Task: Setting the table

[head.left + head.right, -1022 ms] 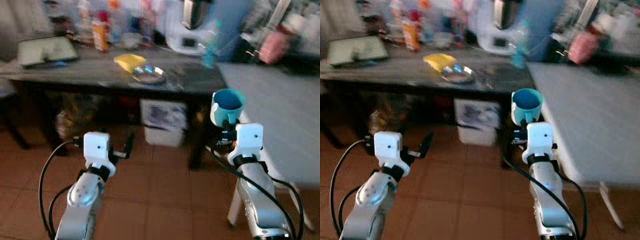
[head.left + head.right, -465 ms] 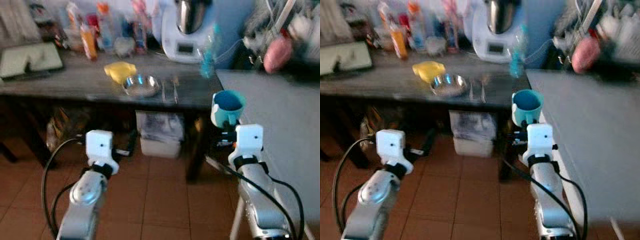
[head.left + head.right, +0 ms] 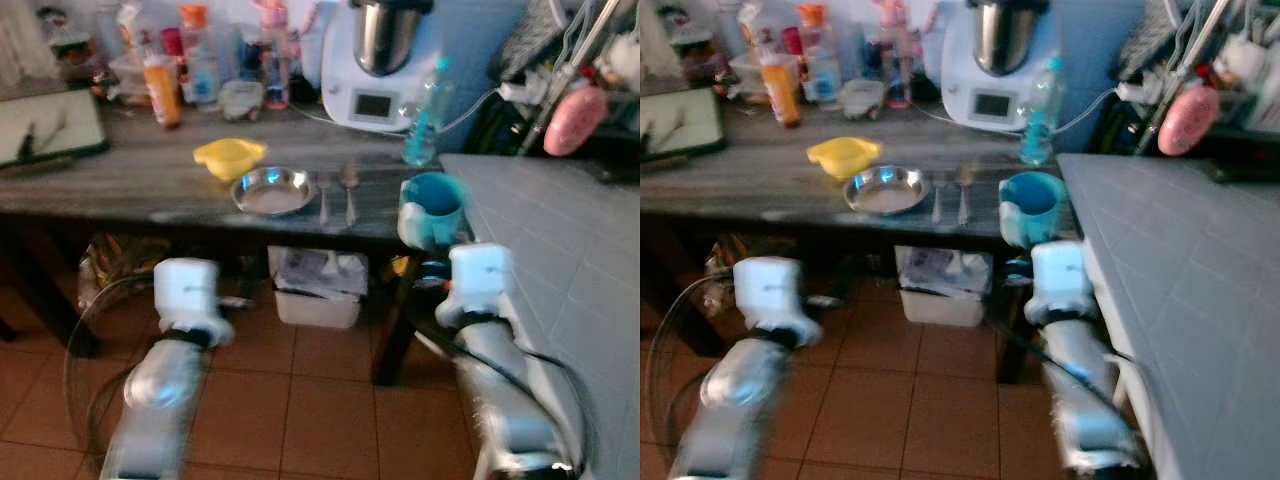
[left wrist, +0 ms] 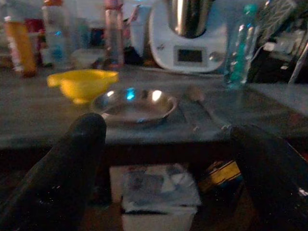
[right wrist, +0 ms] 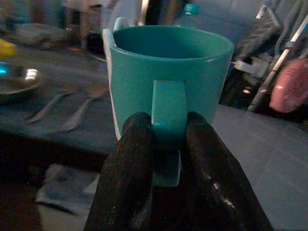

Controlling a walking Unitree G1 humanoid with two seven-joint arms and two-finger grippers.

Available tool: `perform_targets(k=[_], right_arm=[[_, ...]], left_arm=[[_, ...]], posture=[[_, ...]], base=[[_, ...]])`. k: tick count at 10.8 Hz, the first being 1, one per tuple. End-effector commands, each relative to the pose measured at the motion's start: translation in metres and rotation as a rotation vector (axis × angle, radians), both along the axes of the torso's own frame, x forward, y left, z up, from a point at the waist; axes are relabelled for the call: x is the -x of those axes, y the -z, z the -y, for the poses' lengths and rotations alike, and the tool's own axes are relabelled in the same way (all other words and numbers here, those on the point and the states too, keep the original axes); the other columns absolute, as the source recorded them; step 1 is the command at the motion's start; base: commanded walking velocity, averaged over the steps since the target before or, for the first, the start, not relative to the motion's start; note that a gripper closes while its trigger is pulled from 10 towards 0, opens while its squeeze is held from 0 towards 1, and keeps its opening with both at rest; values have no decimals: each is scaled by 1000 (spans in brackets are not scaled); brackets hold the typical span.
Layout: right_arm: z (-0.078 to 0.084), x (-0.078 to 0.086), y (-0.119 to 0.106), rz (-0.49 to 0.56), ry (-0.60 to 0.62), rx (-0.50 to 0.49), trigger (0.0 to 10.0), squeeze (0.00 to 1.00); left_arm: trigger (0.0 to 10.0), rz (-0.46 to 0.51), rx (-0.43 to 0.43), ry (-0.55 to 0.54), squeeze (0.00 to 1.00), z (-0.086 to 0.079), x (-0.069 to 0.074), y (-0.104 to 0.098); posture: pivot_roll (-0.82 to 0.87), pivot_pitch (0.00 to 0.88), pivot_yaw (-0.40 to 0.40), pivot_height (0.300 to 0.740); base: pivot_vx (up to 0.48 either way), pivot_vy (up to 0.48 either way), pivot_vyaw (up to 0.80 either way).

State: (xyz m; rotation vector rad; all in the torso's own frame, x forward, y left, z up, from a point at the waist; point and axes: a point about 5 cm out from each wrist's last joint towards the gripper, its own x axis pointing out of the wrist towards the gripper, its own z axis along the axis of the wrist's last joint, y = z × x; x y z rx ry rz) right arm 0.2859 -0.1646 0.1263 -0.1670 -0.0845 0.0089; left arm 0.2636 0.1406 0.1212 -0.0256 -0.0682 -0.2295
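Observation:
My right gripper (image 5: 168,144) is shut on the handle of a teal mug (image 3: 432,208), held upright just off the near right corner of the dark wooden table (image 3: 120,185). On the table lie a steel plate (image 3: 271,190), a fork (image 3: 324,198) and a spoon (image 3: 349,190) side by side, with a yellow bowl (image 3: 229,156) behind the plate. My left gripper (image 4: 163,168) is open and empty, low in front of the table edge, facing the plate (image 4: 134,106).
Bottles (image 3: 162,85), a white kitchen machine (image 3: 375,60) and a blue water bottle (image 3: 422,112) line the table's back. A grey tiled counter (image 3: 560,240) stands at the right. A white box (image 3: 318,285) sits under the table on the tiled floor.
The whole view has shifted: the camera came closer to the table and turned. The mug stays gripped in my right gripper and now stands nearer the table's corner.

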Motion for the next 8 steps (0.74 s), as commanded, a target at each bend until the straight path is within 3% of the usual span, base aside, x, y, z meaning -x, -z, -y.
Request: perform_targets(k=[1,6,8], right_arm=[[-9,-3,-10,42,-29,-14,10000,0],[-10,-3,-14,61,-40,-3,10000,0],[-13,-3,-15,71,-51,3,10000,0]], left_arm=[[10000,14,-19,-25,0,-9,0,-4],[10000,21,-22,-36,0,-11,1,-6],[10000,26,-22,-41,0,-12,1,-7]], posture=[[146,0,-50,740],[146,0,-51,740],[147,0,-50,740]], base=[[480,0,0],[480,0,0],[480,0,687]])
